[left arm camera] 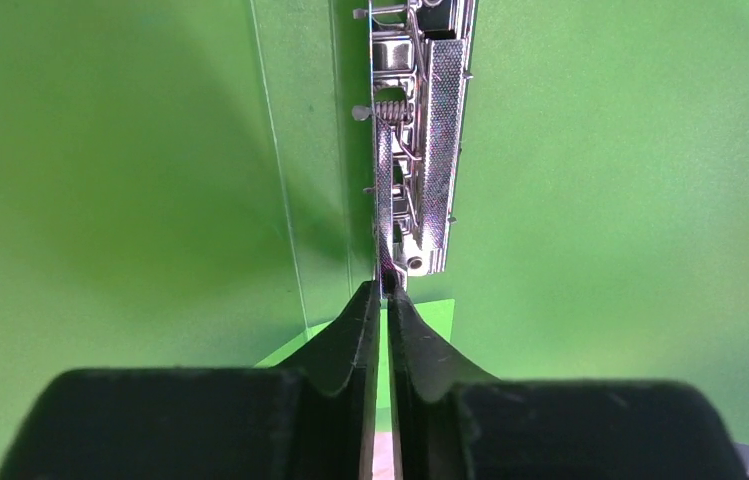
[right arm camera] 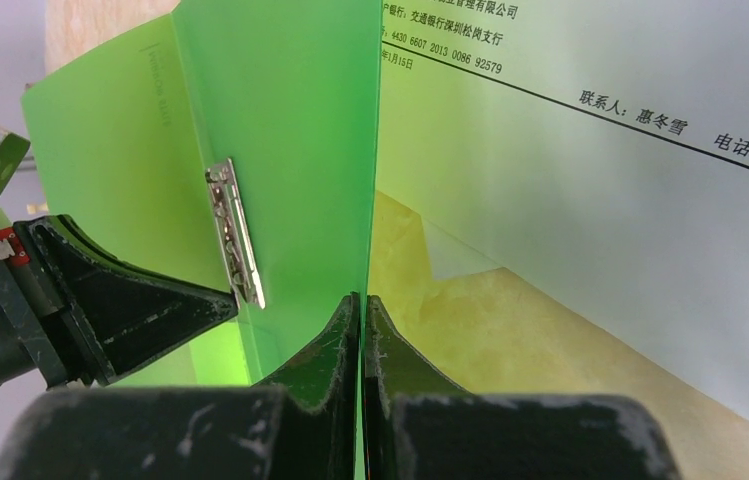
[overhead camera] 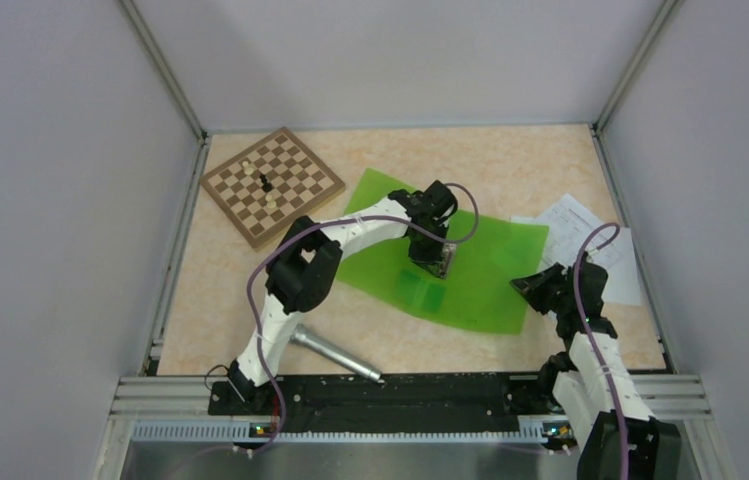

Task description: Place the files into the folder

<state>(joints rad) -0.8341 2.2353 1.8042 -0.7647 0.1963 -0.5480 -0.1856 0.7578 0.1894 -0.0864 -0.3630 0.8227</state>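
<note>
Clip-opening, I judge: my left gripper (left arm camera: 386, 300) pinches the silver metal clip (left arm camera: 422, 150), my right gripper (right arm camera: 361, 310) clamps the green plastic folder (right arm camera: 280, 120); next, raise the lever, then fetch the white printed files (overhead camera: 575, 220) at right.

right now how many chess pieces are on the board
3 on the chessboard: a far pale piece toward its left, a black piece mid-board, a near pale piece just nearer. Tiny; others may be hidden.

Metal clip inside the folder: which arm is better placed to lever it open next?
Left. The left end effector is pinched on the lever of the metal clip inside the folder. The right end effector is shut on the folder's cover edge, near the files, away from the clip.
</note>
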